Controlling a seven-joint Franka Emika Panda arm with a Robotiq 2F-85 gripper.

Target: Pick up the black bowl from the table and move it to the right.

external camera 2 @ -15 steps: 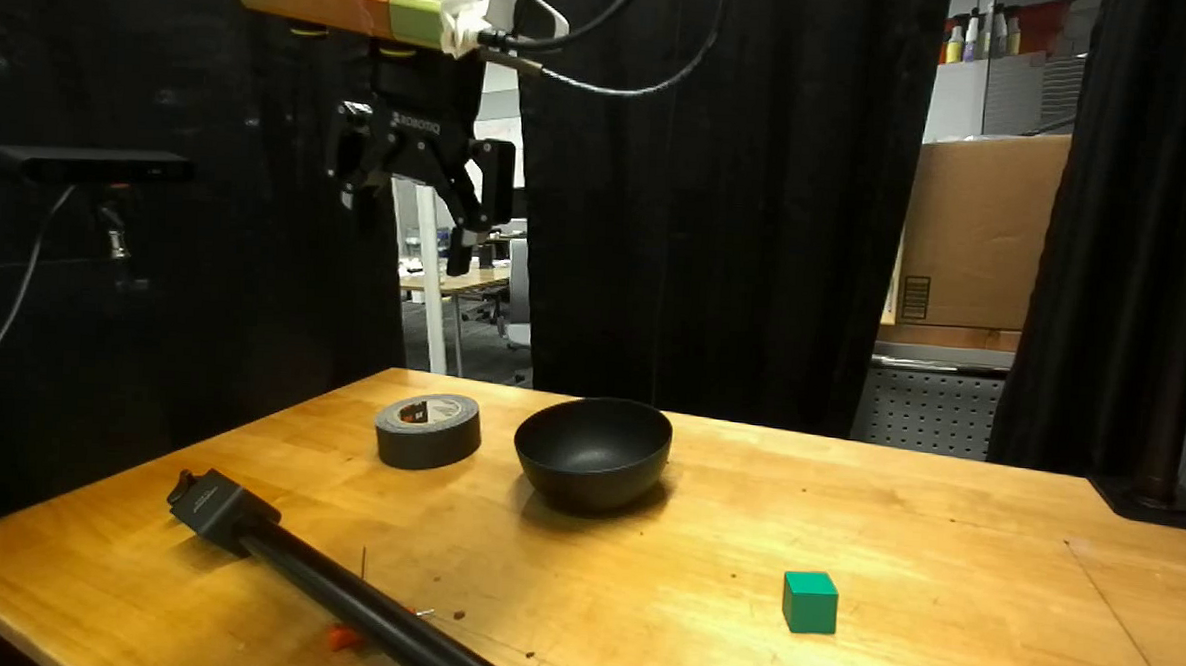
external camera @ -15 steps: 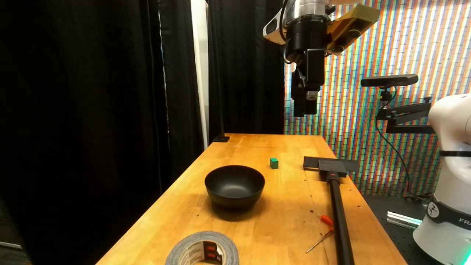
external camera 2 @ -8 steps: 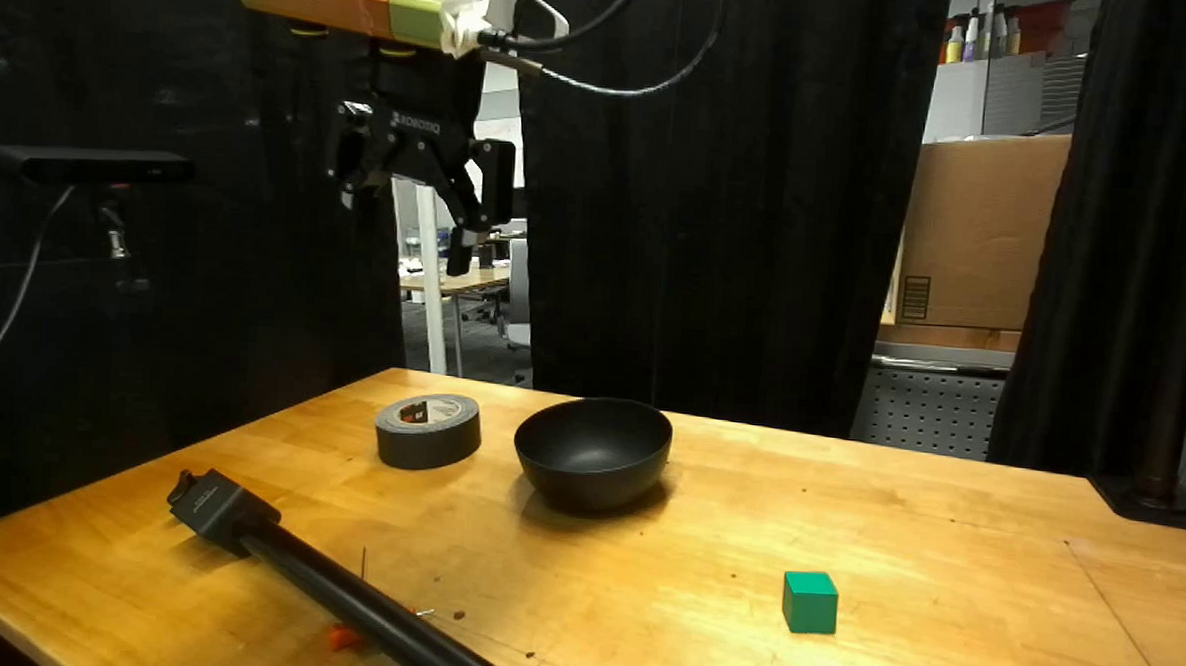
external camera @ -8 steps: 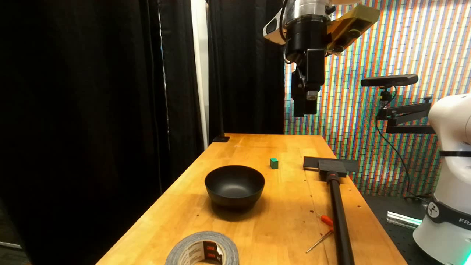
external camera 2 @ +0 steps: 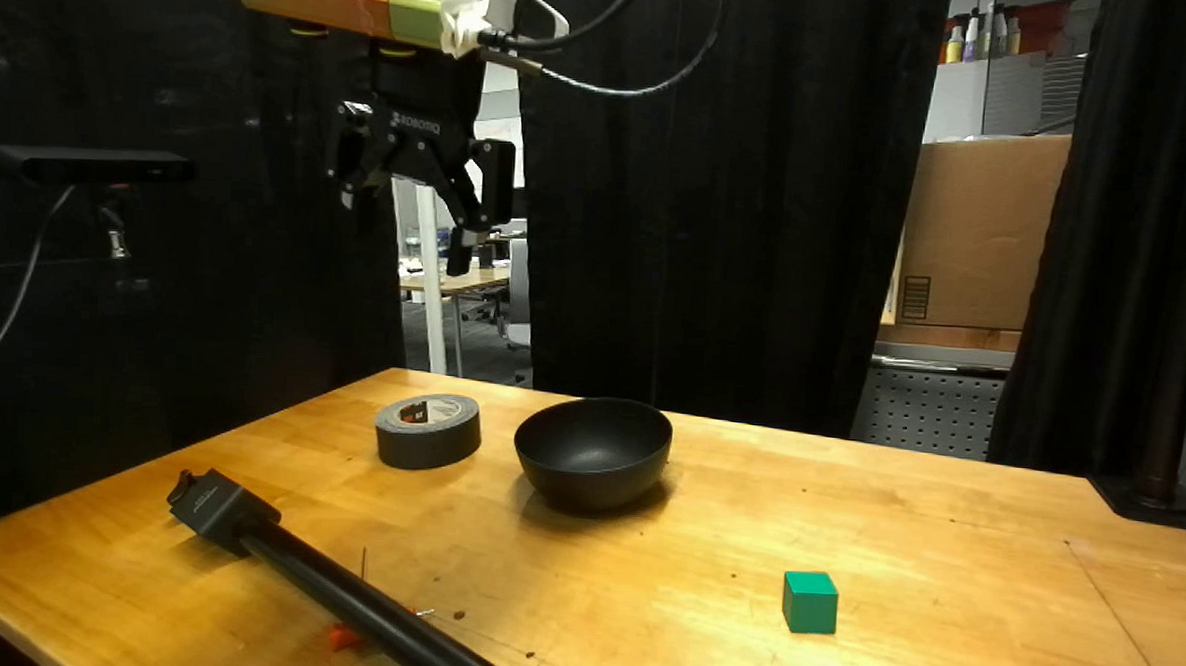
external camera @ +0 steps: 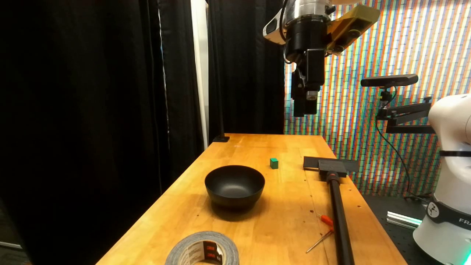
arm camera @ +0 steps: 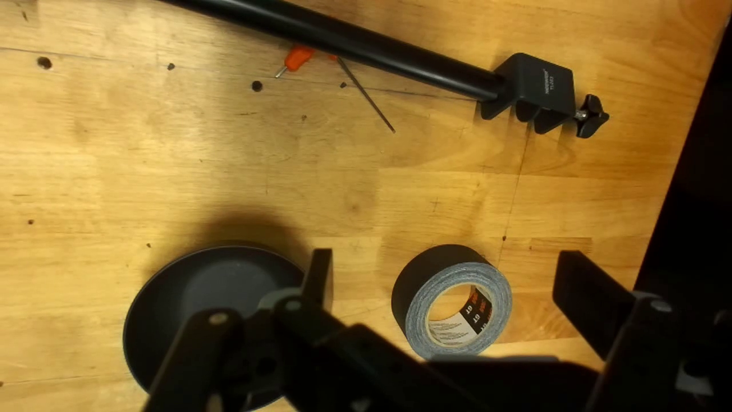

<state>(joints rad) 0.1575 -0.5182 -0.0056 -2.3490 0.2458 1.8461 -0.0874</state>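
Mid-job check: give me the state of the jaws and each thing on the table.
Jaws: open, holding nothing, above the table.
Black bowl: upright, empty.
Grey tape roll: lying flat.
Green cube: resting on one face.
Black clamp pole: lying on its side.
Orange-handled tools: lying down, partly hidden.
Black post: upright on its base.

In an exterior view I've got tape roll nr far L corner of table, bowl just R of it toward far edge, cube R & in front of bowl. Clamp pole lies toward front edge, screwdrivers partly under it. Post base: far edge, well R.
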